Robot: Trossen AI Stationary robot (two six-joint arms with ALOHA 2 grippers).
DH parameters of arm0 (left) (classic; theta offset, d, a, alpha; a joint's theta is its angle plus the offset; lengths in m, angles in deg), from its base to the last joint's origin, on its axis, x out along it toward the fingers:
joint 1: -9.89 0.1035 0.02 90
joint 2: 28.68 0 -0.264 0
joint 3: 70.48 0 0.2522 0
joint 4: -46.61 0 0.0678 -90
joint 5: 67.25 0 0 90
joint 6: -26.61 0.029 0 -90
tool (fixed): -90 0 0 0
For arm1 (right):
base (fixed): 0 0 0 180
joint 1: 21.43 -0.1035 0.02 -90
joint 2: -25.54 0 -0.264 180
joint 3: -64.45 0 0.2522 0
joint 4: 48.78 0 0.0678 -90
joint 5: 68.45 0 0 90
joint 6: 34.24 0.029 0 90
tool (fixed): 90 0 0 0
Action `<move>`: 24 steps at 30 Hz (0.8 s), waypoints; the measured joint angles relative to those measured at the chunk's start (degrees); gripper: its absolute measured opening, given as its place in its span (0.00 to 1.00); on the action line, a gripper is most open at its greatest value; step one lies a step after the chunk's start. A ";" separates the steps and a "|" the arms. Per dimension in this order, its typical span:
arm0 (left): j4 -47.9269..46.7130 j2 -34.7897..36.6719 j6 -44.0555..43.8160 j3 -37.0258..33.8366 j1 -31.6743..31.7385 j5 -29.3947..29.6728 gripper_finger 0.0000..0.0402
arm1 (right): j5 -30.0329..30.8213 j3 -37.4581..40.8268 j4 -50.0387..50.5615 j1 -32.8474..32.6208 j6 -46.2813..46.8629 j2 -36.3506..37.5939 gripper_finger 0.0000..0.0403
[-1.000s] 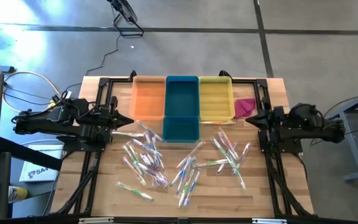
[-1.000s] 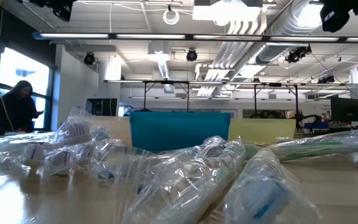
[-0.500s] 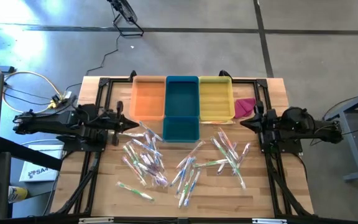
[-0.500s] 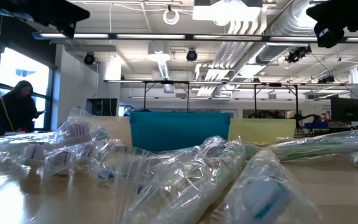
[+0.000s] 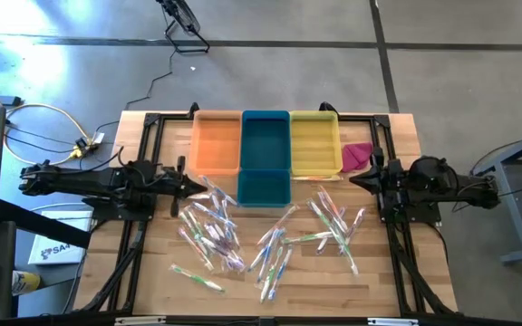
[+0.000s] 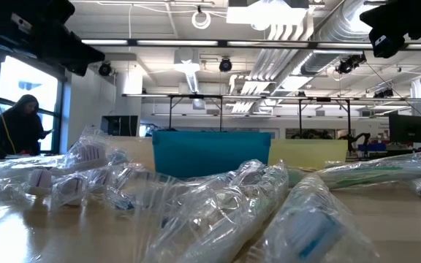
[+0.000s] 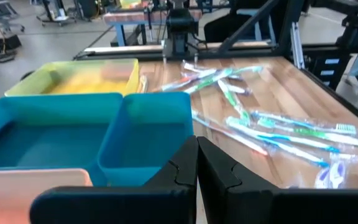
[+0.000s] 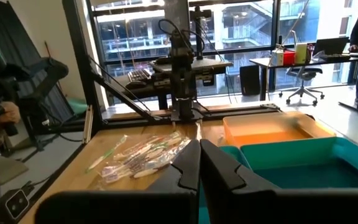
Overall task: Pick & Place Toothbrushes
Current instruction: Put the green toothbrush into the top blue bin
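Wooden counter [image 5: 143,281] is carrying the toothbrushes [image 5: 211,231] scattered in front of the bins. Your left tool [image 5: 196,185], clenched and grasping nothing, is sitting just beside the left cluster, nearer than the clenched right tool [image 5: 355,178]; those brushes are lying mostly diagonal.

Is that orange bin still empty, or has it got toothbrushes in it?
Empty. The orange bin shows only bare floor from above; the toothbrushes all lie on the table.
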 joint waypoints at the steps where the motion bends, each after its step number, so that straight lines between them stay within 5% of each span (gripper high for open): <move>1: -0.01 -0.01 -0.01 -0.23 0.01 0.00 0.00 | 0.00 0.00 0.04 -0.02 0.00 0.00 0.00; 24: 0.88 0.01 1.32 -1.68 0.02 1.68 0.00 | -0.17 0.00 3.52 0.00 0.12 -0.02 0.00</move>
